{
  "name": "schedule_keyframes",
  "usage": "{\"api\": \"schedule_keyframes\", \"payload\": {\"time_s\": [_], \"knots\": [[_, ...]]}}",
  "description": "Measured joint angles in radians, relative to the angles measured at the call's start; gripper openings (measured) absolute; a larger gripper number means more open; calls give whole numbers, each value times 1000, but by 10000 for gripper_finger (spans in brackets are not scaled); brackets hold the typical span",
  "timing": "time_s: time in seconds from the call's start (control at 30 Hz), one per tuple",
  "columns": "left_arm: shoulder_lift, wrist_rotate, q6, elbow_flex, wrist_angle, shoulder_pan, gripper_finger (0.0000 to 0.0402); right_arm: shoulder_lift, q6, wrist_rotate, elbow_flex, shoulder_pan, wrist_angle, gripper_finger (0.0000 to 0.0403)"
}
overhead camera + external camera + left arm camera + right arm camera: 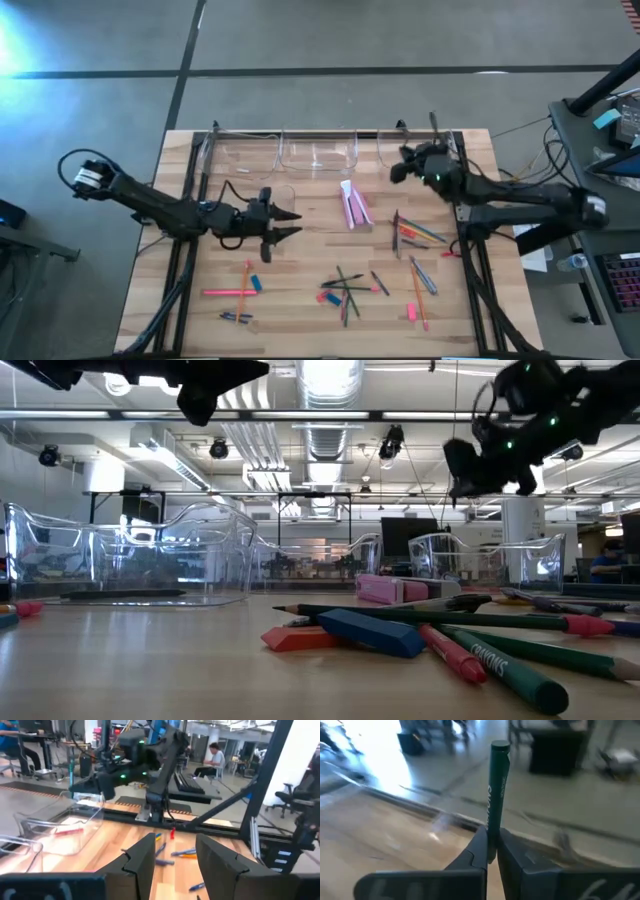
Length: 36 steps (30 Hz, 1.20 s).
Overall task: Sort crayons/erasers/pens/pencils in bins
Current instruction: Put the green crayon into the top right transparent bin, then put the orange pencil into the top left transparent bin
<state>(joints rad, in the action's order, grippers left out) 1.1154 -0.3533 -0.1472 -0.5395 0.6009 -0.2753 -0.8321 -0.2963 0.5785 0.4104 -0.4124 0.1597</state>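
Note:
My right gripper (pixel 397 172) hangs above the table's far right part, near the clear bins (pixel 320 157) along the far edge, and is shut on a dark green crayon (pixel 497 785). It shows high up in the low view (pixel 466 468). My left gripper (pixel 290 225) is open and empty above the table's left middle, fingers pointing toward the right edge (pixel 175 852). Pink erasers (pixel 355 208) lie at the table's middle. Blue erasers (pixel 333 298) and a small pink one (pixel 411 312) lie among loose sticks near the front. My right gripper pinches the green crayon near one end (pixel 492 832) between its two fingers. The rest of the crayon sticks up from the fingertips, across them. It is lifted clear of the table.
Loose pens, pencils and crayons lie at the right (pixel 415 235), front middle (pixel 345 290) and front left (pixel 235 292). A clear bin (pixel 65 832) near my left gripper holds a dark stick. Black frame rails run along both table sides. A person sits in the room beyond.

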Motion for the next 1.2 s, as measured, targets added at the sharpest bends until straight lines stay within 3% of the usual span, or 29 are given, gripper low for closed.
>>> {"api": "schedule_keyframes", "payload": {"time_s": [0.13,0.27,0.6,0.77,0.93,1.1,1.2], "knots": [[31,-1,5,5,39,5,127,-29,-25,-227,-20,-247,-7,13],[43,-2,3,4,47,5,128,-91,-52,-372,-18,-395,-29,20],[11,-4,-8,1,-5,5,128,-134,-13,-424,-7,-417,-33,125],[-60,-57,-86,-83,-341,3,128,-36,5,-425,-7,-384,-66,160],[-91,-109,-174,-218,-765,-26,128,105,6,-474,-8,-293,-79,165],[-56,-117,-336,-355,-1194,-68,128,236,8,-527,-13,-99,-67,154],[-20,-60,-435,-391,-1333,-104,128,291,8,-526,-32,49,-34,150]]}}
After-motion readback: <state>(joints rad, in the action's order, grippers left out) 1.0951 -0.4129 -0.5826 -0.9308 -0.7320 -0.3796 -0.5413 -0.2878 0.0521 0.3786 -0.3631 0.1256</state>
